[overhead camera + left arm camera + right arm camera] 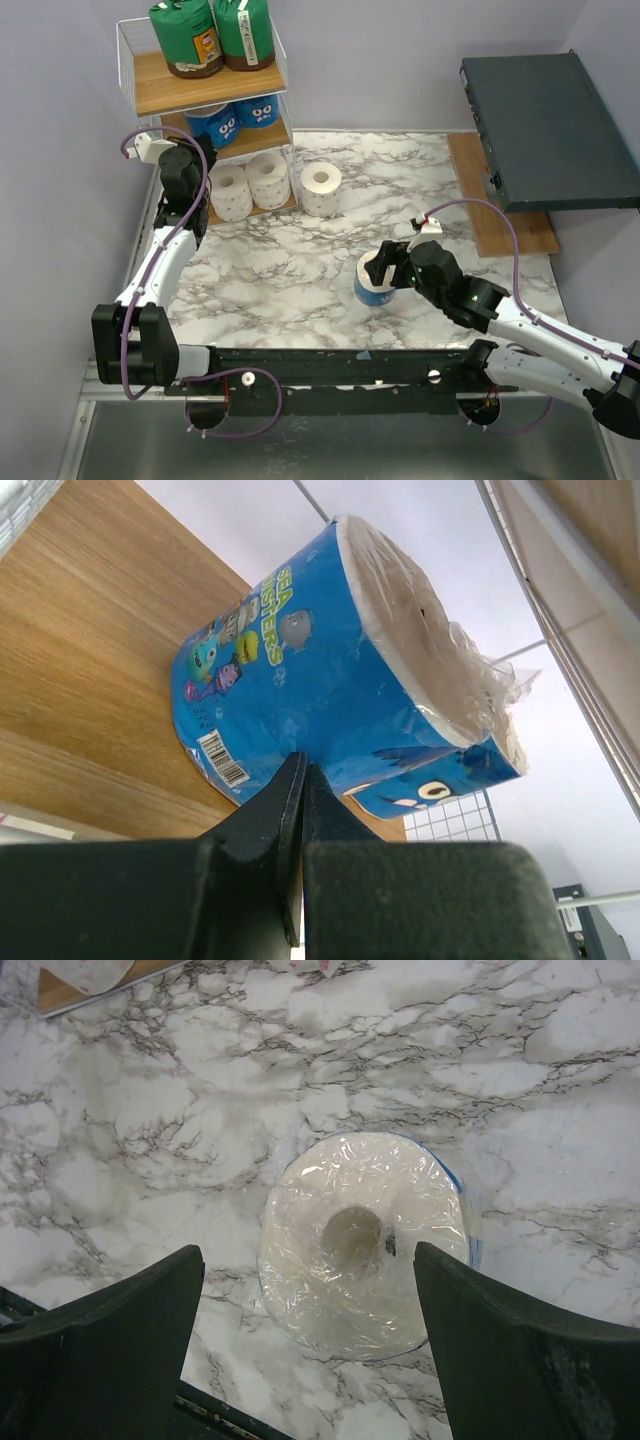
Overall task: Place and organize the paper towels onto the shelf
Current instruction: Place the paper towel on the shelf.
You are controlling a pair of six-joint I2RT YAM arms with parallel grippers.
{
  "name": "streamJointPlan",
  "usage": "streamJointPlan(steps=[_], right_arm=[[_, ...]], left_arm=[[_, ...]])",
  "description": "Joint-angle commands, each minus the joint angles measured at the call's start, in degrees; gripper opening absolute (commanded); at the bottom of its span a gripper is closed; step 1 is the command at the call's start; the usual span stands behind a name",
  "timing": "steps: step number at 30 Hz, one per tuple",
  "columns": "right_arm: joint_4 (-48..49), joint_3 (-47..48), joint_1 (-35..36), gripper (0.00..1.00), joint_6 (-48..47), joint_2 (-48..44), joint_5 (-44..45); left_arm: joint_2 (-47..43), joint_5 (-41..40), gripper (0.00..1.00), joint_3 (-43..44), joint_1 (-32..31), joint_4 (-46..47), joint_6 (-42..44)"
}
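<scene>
Right wrist view: the right gripper (pixel 308 1255) hung over the blue-wrapped roll (pixel 360 1240) with its jaws spread wide, one finger on either side and neither pad visibly touching the film.
Roll's place: upright on the marble tabletop (pixel 300 290), core hole facing up, well apart from the shelf (pixel 150 85).
Step in hand: judged to be the closed left gripper's push of a blue roll further onto the middle board, while the right gripper waited over this roll.
Grasping the tabletop roll well later: the right gripper likely needed to be centred on the core, then lowered until the pads met the curved wall below the top rim. A gentle squeeze would suit, since soft paper dents and slick film slips. A straight lift should come before any swing towards the shelf.
Left gripper (pixel 302 790): closed tight on nothing, just in front of the sea-creature roll (pixel 300 670) on the middle board (pixel 90 660).
Shelf load: two green-wrapped rolls (pixel 185 35) on top, two blue ones in the middle, two plain white rolls (pixel 248 185) at the bottom.
Stray roll: a lone white roll (pixel 321 188) stood on the tabletop just beside the shelf's foot.
Materials: thin white wire and brown wood grain for the shelf. The wrapped rolls wore glossy, crinkled film, and the tabletop was veined marble.
Shapes: short cylinders with round core holes and flat rectangular boards.
</scene>
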Motion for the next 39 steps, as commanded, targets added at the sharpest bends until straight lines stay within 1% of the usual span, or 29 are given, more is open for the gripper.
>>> streamJointPlan(steps=[1, 16, 39], right_arm=[[-0.13, -0.84, 0.15, 0.89, -0.44, -0.19, 0.82], [-0.05, -0.75, 0.15, 0.89, -0.61, 0.63, 1.04], [-0.13, -0.52, 0.15, 0.89, -0.61, 1.32, 1.31]], left_arm=[[1.25, -3.61, 0.00, 3.16, -0.22, -2.25, 1.65], [5.64, -5.31, 0.00, 7.49, 0.42, -5.69, 1.81], [10.61, -4.96, 0.00, 11.50, 1.08, -6.10, 2.02]])
